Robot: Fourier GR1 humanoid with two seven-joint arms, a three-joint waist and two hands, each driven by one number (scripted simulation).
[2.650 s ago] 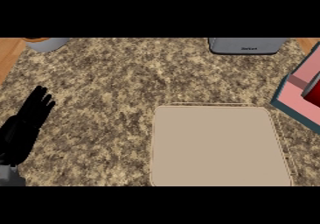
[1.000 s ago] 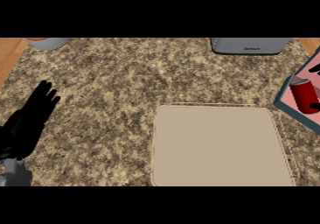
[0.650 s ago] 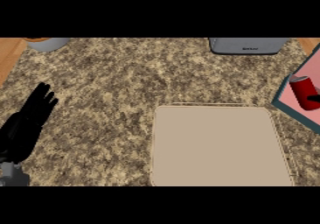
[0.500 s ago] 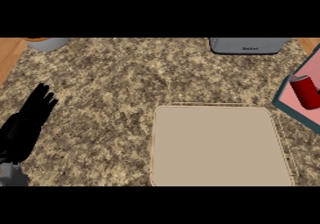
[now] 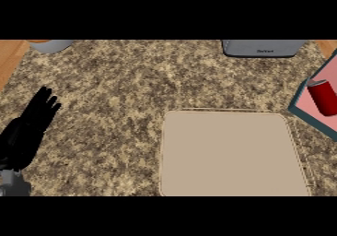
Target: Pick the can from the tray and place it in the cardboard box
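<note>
At the right edge of the head view, the red can [image 5: 325, 97] lies on its side inside a pink-floored container with a teal rim [image 5: 298, 102], only partly in frame. Whether that container is the cardboard box I can't confirm; it doesn't look like cardboard, but it's the only holder besides the tray. Beige tray [image 5: 229, 154] sits centre-right on the table [image 5: 124, 87], nothing on it. So: can off tray, inside the pink container, not touching the tray.

Left hand [image 5: 30, 131] at lower left, fingers straight and spread, holding nothing, resting well apart from tray and can. Right hand: not visible anywhere.

Other items: grey appliance [image 5: 264, 47] at top edge, grey bowl-like object [image 5: 49, 45] top left, both well clear of the can.

Status, as judgement: if the pink container counts as the box, the can lies as the task wants.

Risks from here:
- Can is on its side, so it may roll w/in the container if that gets bumped.
- Container is cut off by the frame; its far wall can't be checked, so can't say how well the can is contained.
- Right hand unseen, so clearance near the container can't be verified.
</note>
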